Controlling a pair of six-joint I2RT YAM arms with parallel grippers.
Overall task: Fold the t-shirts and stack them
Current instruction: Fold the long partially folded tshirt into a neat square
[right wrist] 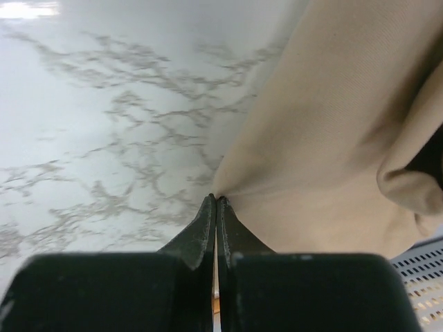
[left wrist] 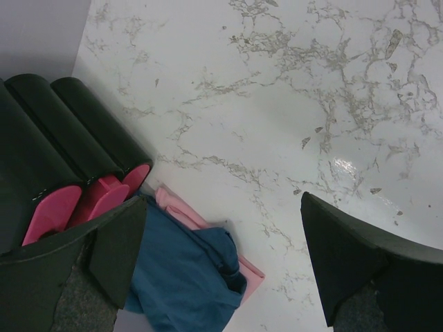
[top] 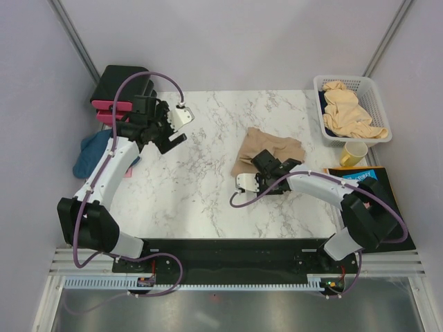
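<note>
A crumpled tan t-shirt (top: 270,146) lies on the marble table (top: 201,187), right of centre. My right gripper (top: 263,160) is shut on the near edge of that shirt; in the right wrist view the closed jaws (right wrist: 217,200) pinch the tan cloth (right wrist: 332,124) at its corner. A dark blue t-shirt (left wrist: 187,277) lies over a folded pink t-shirt (left wrist: 248,275) at the table's left edge, the blue one also showing from above (top: 93,153). My left gripper (top: 168,138) hovers open and empty to their right, with bare marble between its fingers (left wrist: 346,263).
A white mesh basket (top: 377,104) at the back right holds more tan shirts (top: 349,114). A yellow mug (top: 354,153) stands in front of it, with a blue-and-orange flat item (top: 360,176) nearby. Black-and-pink boxes (top: 114,90) stand at the back left.
</note>
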